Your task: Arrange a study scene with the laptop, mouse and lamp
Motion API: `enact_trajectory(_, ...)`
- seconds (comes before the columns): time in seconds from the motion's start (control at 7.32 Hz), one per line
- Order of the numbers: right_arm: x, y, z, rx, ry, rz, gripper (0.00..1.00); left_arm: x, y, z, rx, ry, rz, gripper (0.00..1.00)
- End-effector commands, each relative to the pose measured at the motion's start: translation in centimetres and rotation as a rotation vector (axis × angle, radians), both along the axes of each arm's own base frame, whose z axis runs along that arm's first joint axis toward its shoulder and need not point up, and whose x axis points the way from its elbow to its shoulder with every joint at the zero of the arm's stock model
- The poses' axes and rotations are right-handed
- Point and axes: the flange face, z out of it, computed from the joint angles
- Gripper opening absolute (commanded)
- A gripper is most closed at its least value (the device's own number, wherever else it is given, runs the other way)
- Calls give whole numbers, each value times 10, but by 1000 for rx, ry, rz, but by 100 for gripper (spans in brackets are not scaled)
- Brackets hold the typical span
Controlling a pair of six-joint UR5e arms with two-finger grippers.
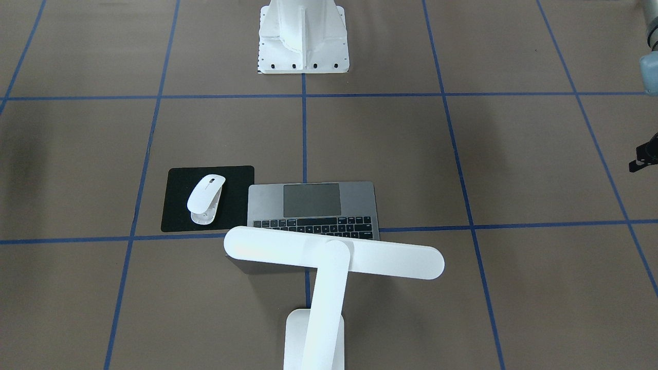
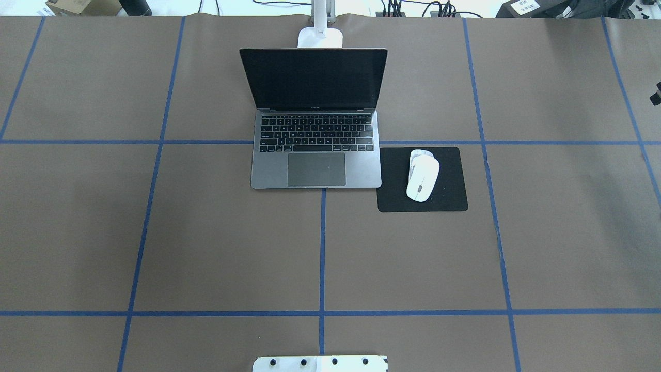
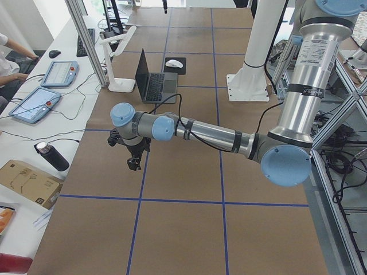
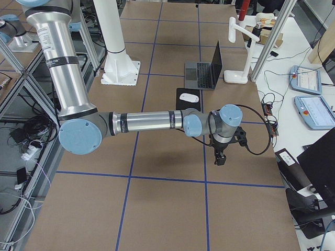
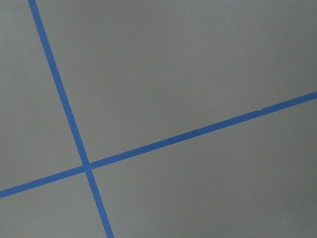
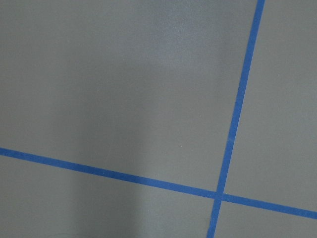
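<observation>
On black pad [image 2: 448,197], smooth oval mouse [image 2: 422,178]

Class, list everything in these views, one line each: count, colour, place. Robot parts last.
table: 1, brown, under everything
laptop: 1, dark grey, open, mid-table
mouse pad: 1, black, right of the laptop
mouse: 1, white, on the mouse pad
lamp: 1, white, behind the laptop's screen
tablets: 2, grey, on the bench
bottle: 1, dark, same bench
box: 1, brown, same bench
person: 1, white sleeve, at the bench
pedestal: 1, white, table's robot-side edge
left arm: 1, silver and blue, over the table's left end
right arm: 1, silver and blue, over the right end
left gripper: 1, black, above bare table
right gripper: 1, black, above bare table
</observation>
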Motion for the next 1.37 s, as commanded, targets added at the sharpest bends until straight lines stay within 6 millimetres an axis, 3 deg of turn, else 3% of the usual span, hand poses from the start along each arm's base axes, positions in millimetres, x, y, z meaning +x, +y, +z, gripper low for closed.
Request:
enact_trajectory(0.0, 0, -1, -2, 4, -1, 0, 99, 0, 0, -1, 5, 3, 1, 99)
enact_trajectory(0.27, -1, -1, -5, 9, -3, 0, 99, -5, 7, 3, 2, 1, -6, 99)
enact_trajectory(0.96, 0, 11, -12, 23, -9, 1, 99, -9, 13, -27, 63, 5, -14, 99)
enact_trajectory(1.23, 1, 14, -18, 21, -8, 19, 99, -10, 18, -28, 67, 4, -13, 99)
